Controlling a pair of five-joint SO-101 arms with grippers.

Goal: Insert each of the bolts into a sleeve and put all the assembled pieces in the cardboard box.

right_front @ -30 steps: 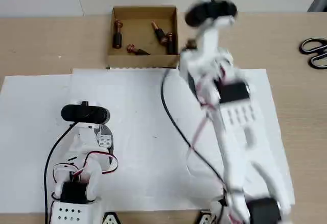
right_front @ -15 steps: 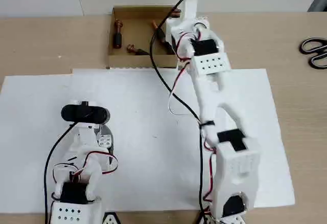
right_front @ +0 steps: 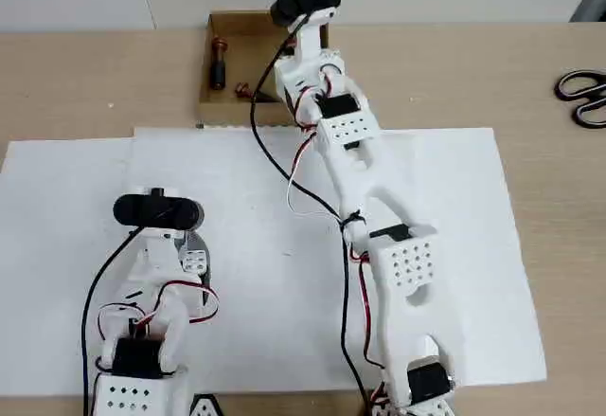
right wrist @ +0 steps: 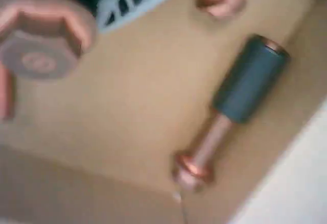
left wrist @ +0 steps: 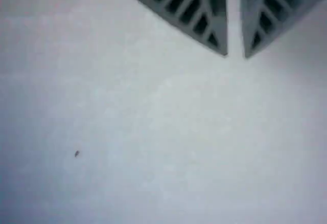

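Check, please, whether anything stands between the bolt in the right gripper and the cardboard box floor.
Another piece seems to: it lies in the cardboard box, showing reddish from behind the bolt's head, and other pieces lying there are off to one side.

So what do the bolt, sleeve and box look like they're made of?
Bolt: copper-coloured metal, probably, going by its shiny reddish shank. Sleeve: matte dark grey, maybe rubber or plastic; no glint. Box: plain brown cardboard, dull and unprinted inside.
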